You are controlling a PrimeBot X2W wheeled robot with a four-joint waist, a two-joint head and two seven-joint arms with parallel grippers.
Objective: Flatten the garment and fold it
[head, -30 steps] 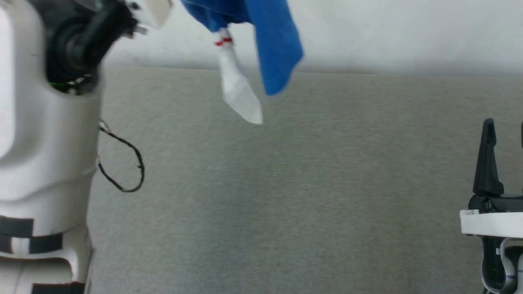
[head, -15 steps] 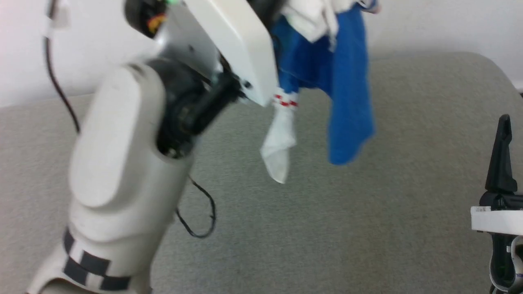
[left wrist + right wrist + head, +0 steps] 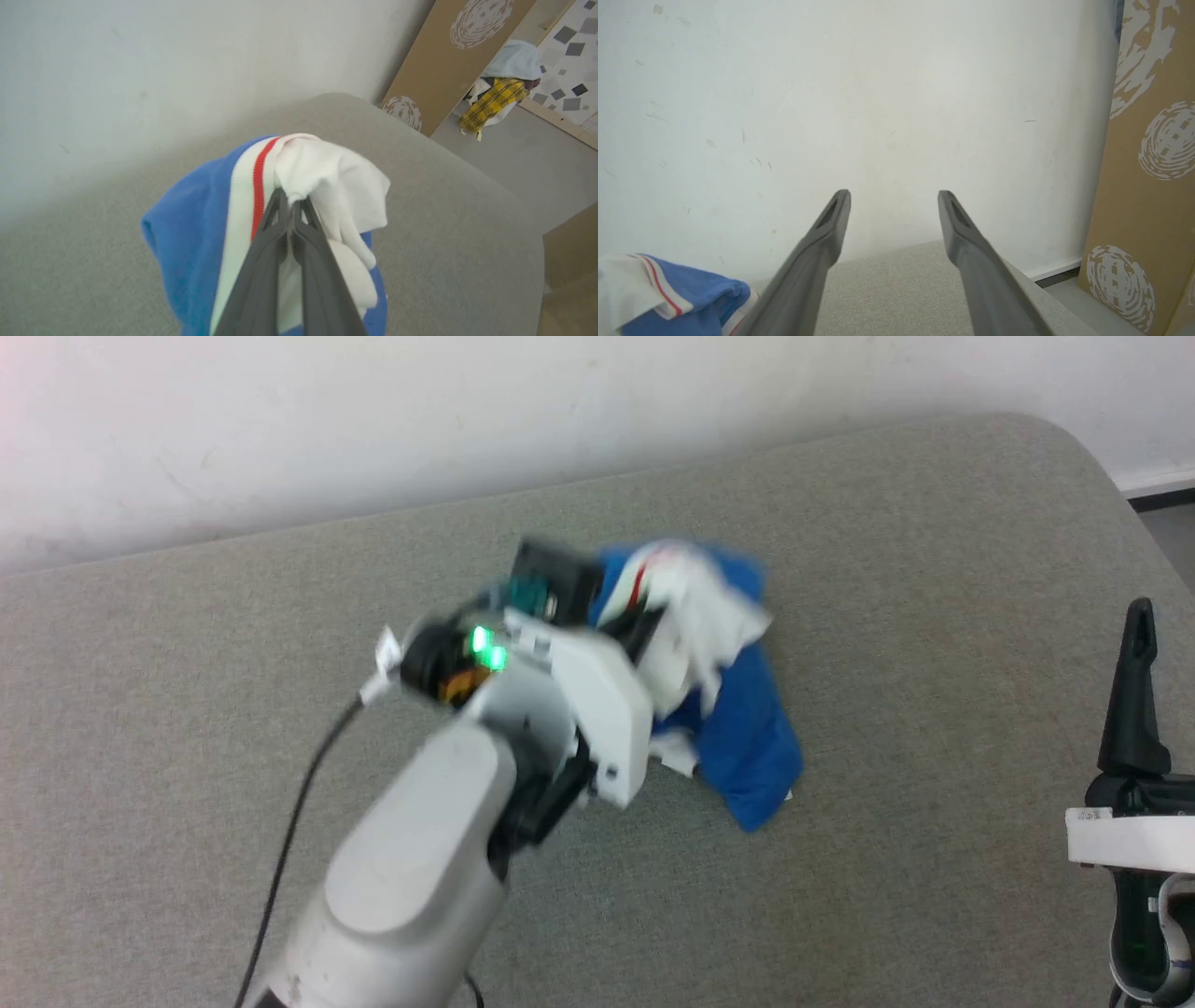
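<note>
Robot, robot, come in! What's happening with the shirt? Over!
Left gripper shut on shirt, by its white part. Right gripper open, empty. Shirt bunched, not flat. Nothing seen in the way.

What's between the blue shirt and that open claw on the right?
Just bare grey surface, as the head view shows, between the shirt and the right gripper.

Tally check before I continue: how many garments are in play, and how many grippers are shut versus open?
Garments: 1, the bunched royal-blue jersey T-shirt with white sleeves and red-striped trim
Shut grippers: 1, the left gripper, pinching the T-shirt's white fabric
Open grippers: 1, the right gripper, holding nothing
Total: 3
</note>
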